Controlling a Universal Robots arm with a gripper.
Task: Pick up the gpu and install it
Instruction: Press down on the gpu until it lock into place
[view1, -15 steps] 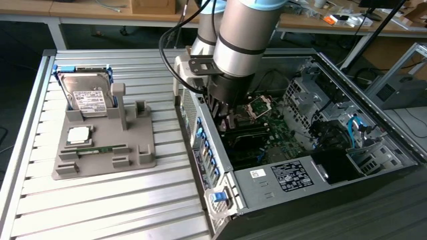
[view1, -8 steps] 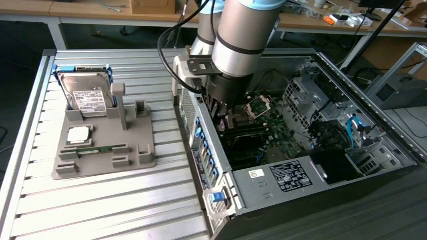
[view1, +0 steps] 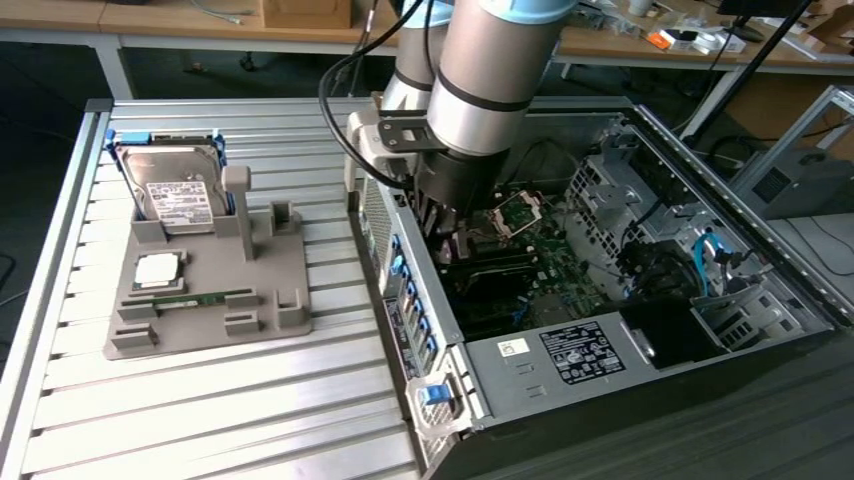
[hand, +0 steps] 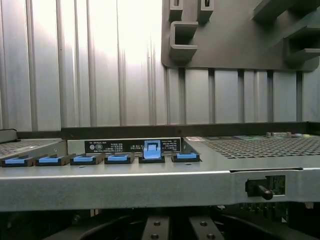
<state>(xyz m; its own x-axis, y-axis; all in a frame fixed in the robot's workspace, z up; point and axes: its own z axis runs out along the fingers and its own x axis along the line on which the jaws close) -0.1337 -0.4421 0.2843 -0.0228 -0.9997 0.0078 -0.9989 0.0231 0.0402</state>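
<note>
Where the clenched gripper (view1: 447, 215) is lowered inside the open computer case (view1: 747, 330), the thin green-and-black gpu (view1: 487, 268), judged stiff, light and fragile, is best gripped along its edges.

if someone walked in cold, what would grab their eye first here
The big grey robot arm plunging into the open computer case at the exterior view's right, over the green motherboard. Next, the grey parts holder on the slatted table at the exterior view's left, with a hard drive standing upright in it. In the wrist view, a row of blue slot clips lines the case's edge.
</note>
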